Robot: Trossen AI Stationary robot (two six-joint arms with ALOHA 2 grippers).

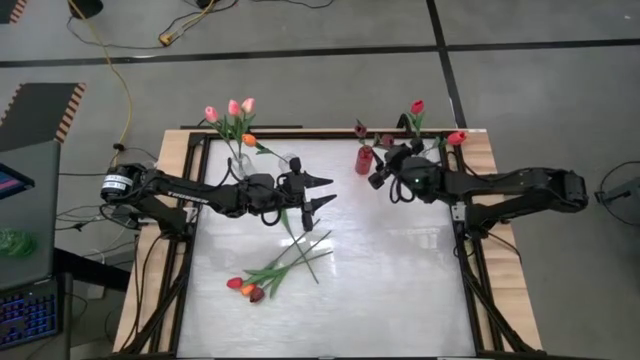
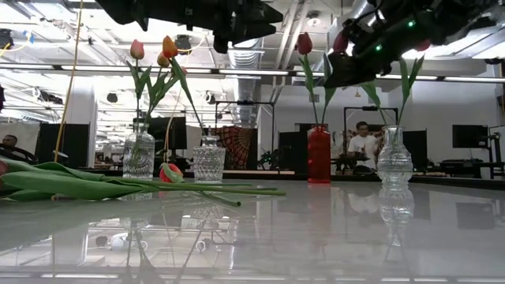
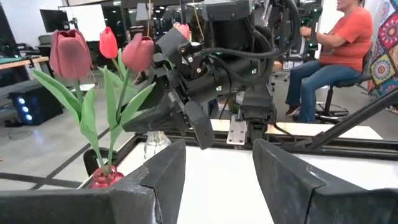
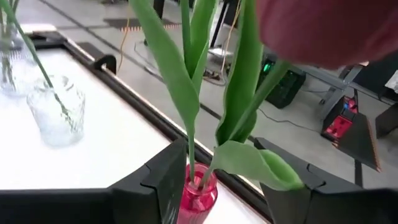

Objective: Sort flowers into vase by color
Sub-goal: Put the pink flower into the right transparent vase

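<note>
Several loose flowers (image 1: 285, 262) lie on the white table, their red and orange heads toward the near left. A red vase (image 4: 198, 193) at the far edge holds dark red tulips (image 3: 69, 53). My right gripper (image 4: 221, 186) is open just above the vase's mouth, with the green stems and leaves (image 4: 186, 93) between its fingers; in the high view, my right gripper (image 1: 374, 170) is beside the red vase (image 1: 364, 158). My left gripper (image 1: 328, 192) hovers open and empty over the table's middle, pointing level toward the right arm.
A clear vase (image 1: 240, 160) with pink tulips and a second clear vase (image 1: 295, 163) with an orange tulip stand at the far left. Another clear vase (image 2: 394, 158) with red tulips stands at the far right. A seated person (image 3: 336, 56) is beyond the table.
</note>
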